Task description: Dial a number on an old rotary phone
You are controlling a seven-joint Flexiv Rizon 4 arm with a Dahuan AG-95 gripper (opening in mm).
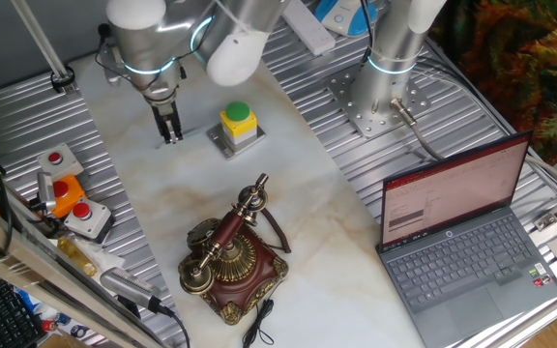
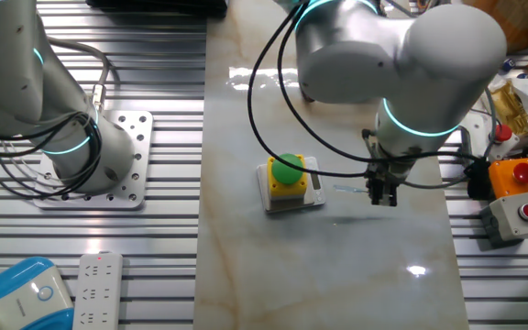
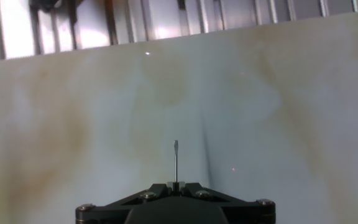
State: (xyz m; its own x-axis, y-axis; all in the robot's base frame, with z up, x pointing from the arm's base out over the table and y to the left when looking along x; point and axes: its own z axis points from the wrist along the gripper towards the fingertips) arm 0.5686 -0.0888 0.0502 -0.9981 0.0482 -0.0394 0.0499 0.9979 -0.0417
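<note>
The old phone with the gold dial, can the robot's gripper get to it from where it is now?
Probably yes. The gripper hangs over bare table, apart from the old rotary phone, with nothing between them; the yellow box stands off to the side.

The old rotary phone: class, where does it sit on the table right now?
In one fixed view, the old rotary phone stands on the marble top near the front edge, left of the laptop and well below the yellow box. The gripper is far from it.

The old rotary phone (image 1: 232,259) stands upright on the pale marble worktop (image 1: 307,222), near its front edge: dark red-brown wooden base, brass trim and dial, brass-and-wood handset resting across the cradle, black cord trailing off
</note>
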